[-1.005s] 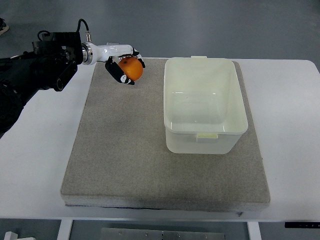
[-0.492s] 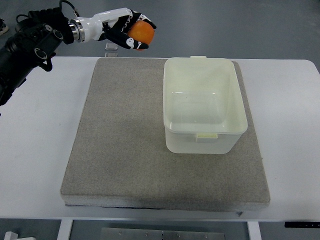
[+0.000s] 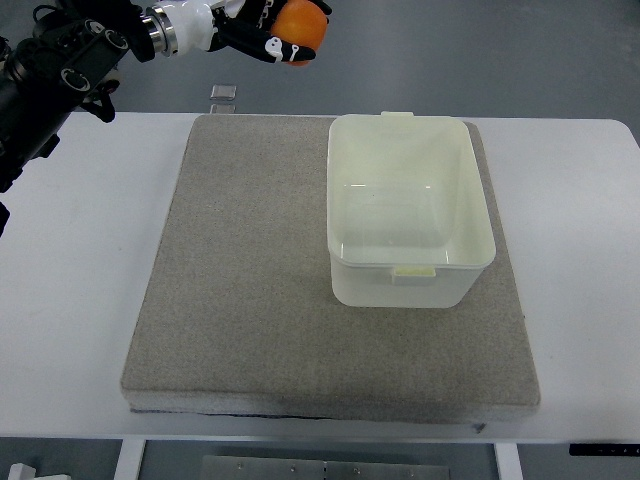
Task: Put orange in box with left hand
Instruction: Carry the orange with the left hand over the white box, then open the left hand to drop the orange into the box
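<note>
The fingers (image 3: 268, 45) of our left hand (image 3: 250, 25) are black and white and curl under and around the orange (image 3: 301, 27), grasping it, so that only the fruit's upper and right side shows; the orange sits at the very top edge of the view, held in the air beyond the far left corner of the box (image 3: 410, 210) and well apart from it, over the grey floor rather than over the tabletop (image 3: 80, 300); behind the hand a white wrist joins a silver ring and then the black arm (image 3: 50, 90), which runs down and out toward the left edge of the view, to the left of the box; the box itself is pale, translucent and open, with nothing in it, and stands upright on the right half of a grey felt mat (image 3: 240, 300), its small tabs facing the far and near sides; the mat lies flat on the white tabletop and reaches out beyond the box on its left and near sides; a small clear block (image 3: 224, 92) rests at the far edge of the tabletop, to the left of the box and below the held orange in the view.
</note>
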Motion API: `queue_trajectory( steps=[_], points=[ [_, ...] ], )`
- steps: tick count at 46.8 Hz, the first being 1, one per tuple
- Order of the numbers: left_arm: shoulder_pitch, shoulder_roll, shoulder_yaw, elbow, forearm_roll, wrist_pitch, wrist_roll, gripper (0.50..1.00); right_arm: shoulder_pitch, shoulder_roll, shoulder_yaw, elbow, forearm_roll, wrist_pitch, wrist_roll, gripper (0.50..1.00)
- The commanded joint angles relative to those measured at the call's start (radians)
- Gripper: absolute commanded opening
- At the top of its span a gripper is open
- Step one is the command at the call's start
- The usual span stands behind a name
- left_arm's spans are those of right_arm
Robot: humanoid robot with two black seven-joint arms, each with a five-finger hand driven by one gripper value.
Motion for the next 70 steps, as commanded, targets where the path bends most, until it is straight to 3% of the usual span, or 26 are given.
queue_trajectory(
  steps=[1,8,30,48,70],
  points=[
    [-0.002,-0.061,0.008,0.008,0.000,0.000,0.001,0.500,0.000,0.000,0.000,0.000,0.000,0.000,0.000,0.944],
    [-0.019,-0.133,0.048,0.009,0.002,0.000,0.001,0.500,0.000,0.000,0.000,0.000,0.000,0.000,0.000,0.944],
    [-0.039,-0.133,0.238,-0.007,0.022,0.000,0.001,0.500,0.000,0.000,0.000,0.000,0.000,0.000,0.000,0.944],
    [-0.096,-0.133,0.238,-0.218,0.025,0.000,0.001,0.500,0.000,0.000,0.000,0.000,0.000,0.000,0.000,0.944],
    [-0.080,-0.133,0.238,-0.238,0.158,0.000,0.001,0.500,0.000,0.000,0.000,0.000,0.000,0.000,0.000,0.944]
  ],
)
